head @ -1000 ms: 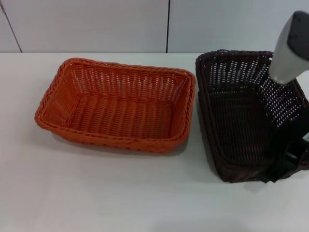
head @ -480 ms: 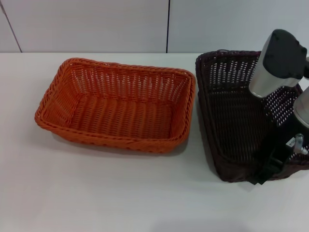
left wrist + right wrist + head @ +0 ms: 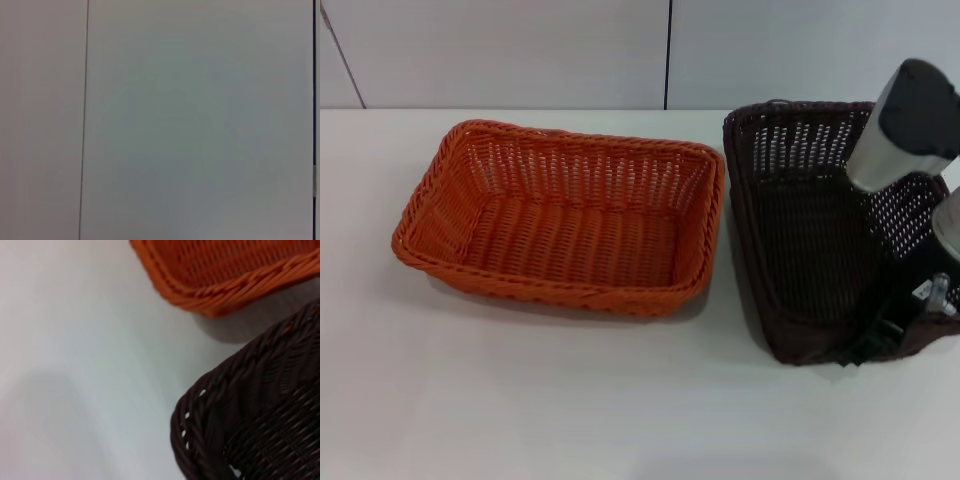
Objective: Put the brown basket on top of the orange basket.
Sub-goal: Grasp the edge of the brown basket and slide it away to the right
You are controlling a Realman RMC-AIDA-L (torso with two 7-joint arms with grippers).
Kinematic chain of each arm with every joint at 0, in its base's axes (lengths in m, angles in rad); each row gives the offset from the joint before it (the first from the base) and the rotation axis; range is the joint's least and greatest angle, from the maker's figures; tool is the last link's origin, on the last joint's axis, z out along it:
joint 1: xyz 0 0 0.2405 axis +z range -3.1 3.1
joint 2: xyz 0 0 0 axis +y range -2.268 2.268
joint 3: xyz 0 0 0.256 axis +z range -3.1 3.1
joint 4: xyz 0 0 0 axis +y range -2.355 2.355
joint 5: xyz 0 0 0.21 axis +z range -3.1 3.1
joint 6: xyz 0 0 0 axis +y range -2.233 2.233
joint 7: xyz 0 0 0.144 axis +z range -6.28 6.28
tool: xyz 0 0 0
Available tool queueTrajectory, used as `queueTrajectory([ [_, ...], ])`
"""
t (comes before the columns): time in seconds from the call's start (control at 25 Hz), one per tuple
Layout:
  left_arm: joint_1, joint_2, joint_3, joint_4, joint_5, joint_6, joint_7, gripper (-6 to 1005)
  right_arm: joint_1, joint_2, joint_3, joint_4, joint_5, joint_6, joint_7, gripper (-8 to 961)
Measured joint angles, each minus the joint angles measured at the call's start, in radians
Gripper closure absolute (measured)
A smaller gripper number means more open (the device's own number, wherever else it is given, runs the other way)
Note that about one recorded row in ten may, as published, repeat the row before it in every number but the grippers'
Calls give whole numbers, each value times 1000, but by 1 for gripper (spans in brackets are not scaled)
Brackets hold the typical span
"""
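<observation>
Brown basket [image 3: 800, 240] beside orange basket [image 3: 560, 215]; right tool [image 3: 880, 335] (near rim) | grip unclear

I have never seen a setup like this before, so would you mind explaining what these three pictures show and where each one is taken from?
This is a two-armed robot at a white table. The wide picture comes from a camera on its head, looking down. Two woven baskets sit side by side, apart: an orange basket and a brown basket. The right gripper reaches down at the brown basket's near rim; whether it has closed on the rim is hard to tell.

The close-up of both basket corners comes from the right wrist camera. The nearly blank picture comes from the left wrist camera, which sees only a pale panelled surface; the left arm itself appears nowhere.
</observation>
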Motion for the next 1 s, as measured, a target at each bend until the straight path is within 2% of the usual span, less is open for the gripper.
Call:
queueTrajectory([
  [0.04,-1,0,0,0,0,-2,0,218,0,1,0,-3,0,-2,-1,386],
  [0.28,-7,0,-1,0,0,-21,0,218,-4,4,-12,-5,1,8,-5,595],
  [0.6,-6,1,-2,0,0,-34,2,217,-7,9,-9,-21,1,12,13,650],
  [1.0,-6,1,-8,2,0,-46,3,217,4,10,27,-172,10,-45,76,673],
])
